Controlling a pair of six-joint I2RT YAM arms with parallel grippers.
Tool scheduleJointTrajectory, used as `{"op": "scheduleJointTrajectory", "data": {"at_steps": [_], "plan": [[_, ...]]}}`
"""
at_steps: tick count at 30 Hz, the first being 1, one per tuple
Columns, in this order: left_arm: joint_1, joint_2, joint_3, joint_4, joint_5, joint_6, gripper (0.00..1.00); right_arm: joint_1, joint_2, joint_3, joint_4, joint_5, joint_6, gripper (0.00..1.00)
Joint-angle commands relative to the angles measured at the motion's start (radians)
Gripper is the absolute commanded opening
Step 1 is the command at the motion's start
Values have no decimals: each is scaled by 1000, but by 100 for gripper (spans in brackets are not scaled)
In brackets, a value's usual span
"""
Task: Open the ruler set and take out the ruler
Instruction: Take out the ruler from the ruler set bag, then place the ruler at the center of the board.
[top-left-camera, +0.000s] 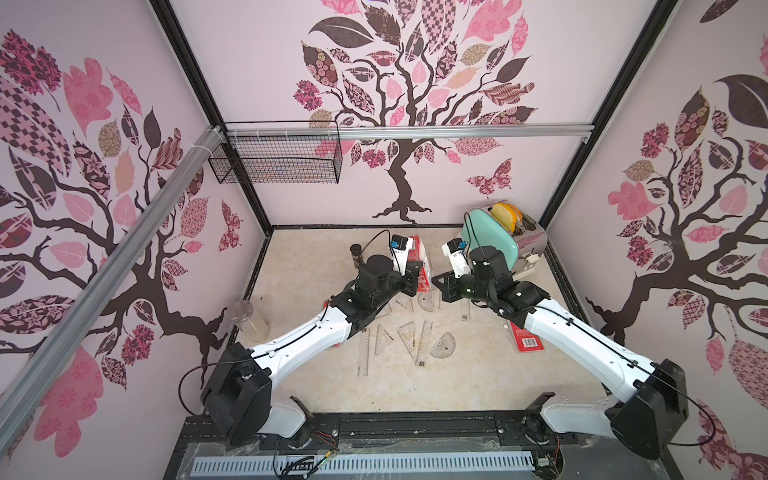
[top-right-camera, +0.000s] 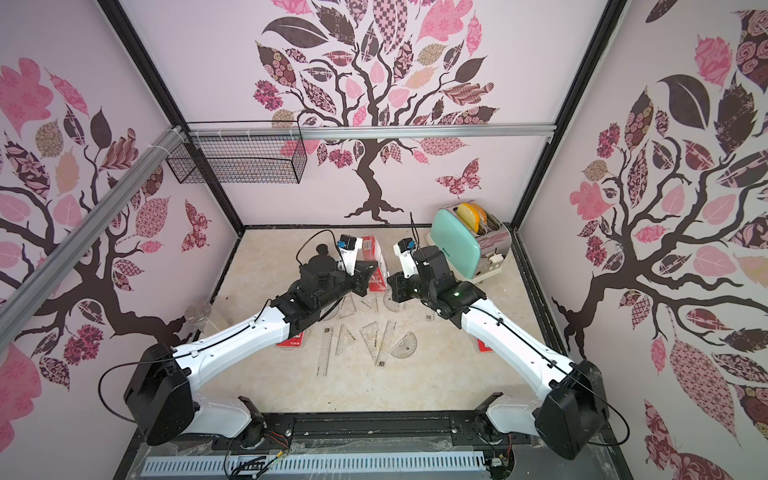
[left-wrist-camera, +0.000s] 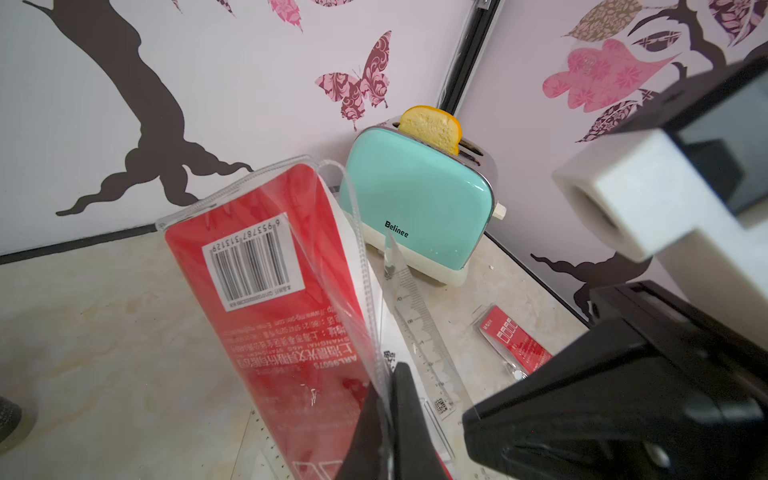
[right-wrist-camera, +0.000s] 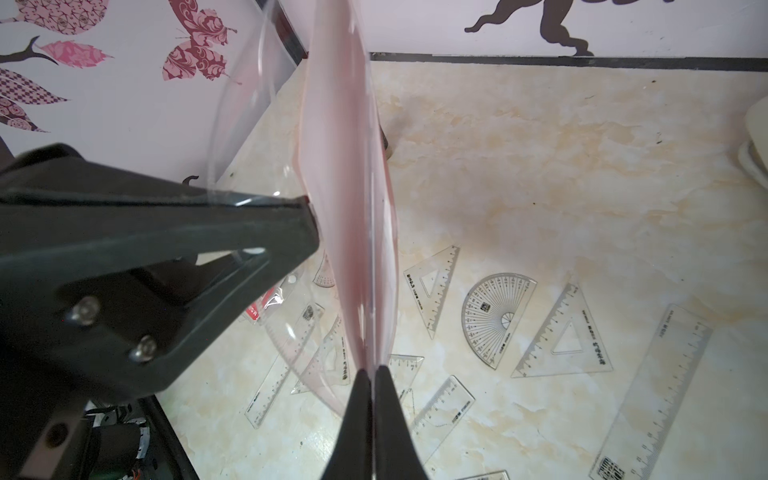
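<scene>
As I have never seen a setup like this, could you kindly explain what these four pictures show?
This is a two-armed robot: a white-and-black left arm and right arm, each ending in pinching jaws. Two pictures come from a twin camera overhead, showing the whole booth; the other two come from cameras on the wrists, looking along the jaws. On the beige marble-patterned table lie transparent plastic rulers, set squares and protractors, plus a flat red packet partly under the right arm; a mint-green toaster with a yellow bread slice stands in the back corner. Both pairs of jaws are shut on one thing, a clear plastic pouch with a red card inside, held up between them; its clear side bows away from the card.
</scene>
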Motion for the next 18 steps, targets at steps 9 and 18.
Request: {"op": "scheduleJointTrajectory", "data": {"at_steps": [9, 18], "plan": [[0, 46, 23, -33, 23, 29, 0, -11, -104, 4, -30, 130, -6, 0], [1, 39, -5, -87, -12, 52, 0, -39, -141, 28, -86, 150, -14, 0]]}}
